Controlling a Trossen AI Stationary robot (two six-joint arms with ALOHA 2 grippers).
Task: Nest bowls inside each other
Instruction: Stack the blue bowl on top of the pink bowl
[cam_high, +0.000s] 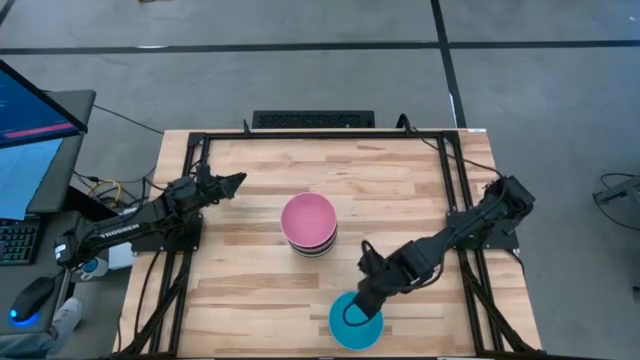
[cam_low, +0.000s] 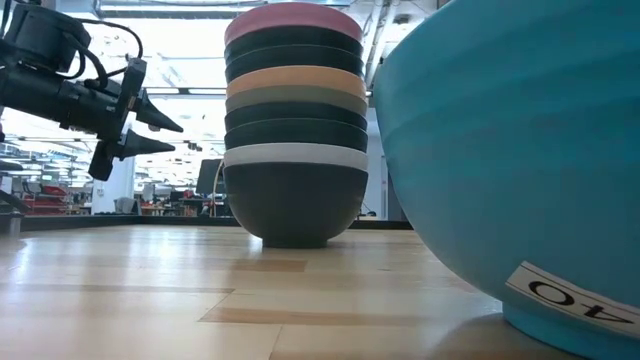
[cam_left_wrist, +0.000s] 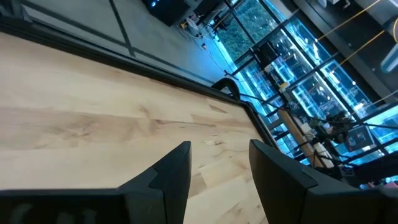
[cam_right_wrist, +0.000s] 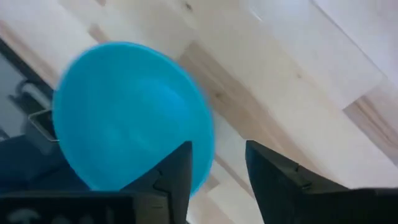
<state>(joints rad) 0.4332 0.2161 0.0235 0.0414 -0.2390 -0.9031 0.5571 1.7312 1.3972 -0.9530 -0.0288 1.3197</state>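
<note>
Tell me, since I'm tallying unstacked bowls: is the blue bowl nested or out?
Out. The blue bowl sits alone near the table edge, apart from the pink-topped stack; right gripper at its rim.

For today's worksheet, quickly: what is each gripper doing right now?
Left gripper: open, holding nothing.
Right gripper: open at the blue bowl, whether touching its rim can't be told.

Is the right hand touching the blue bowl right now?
Cannot tell. In the right wrist view the right hand stands open with one finger over the blue bowl rim, but neither a gap nor contact shows plainly; the high view overlaps them too.
</note>
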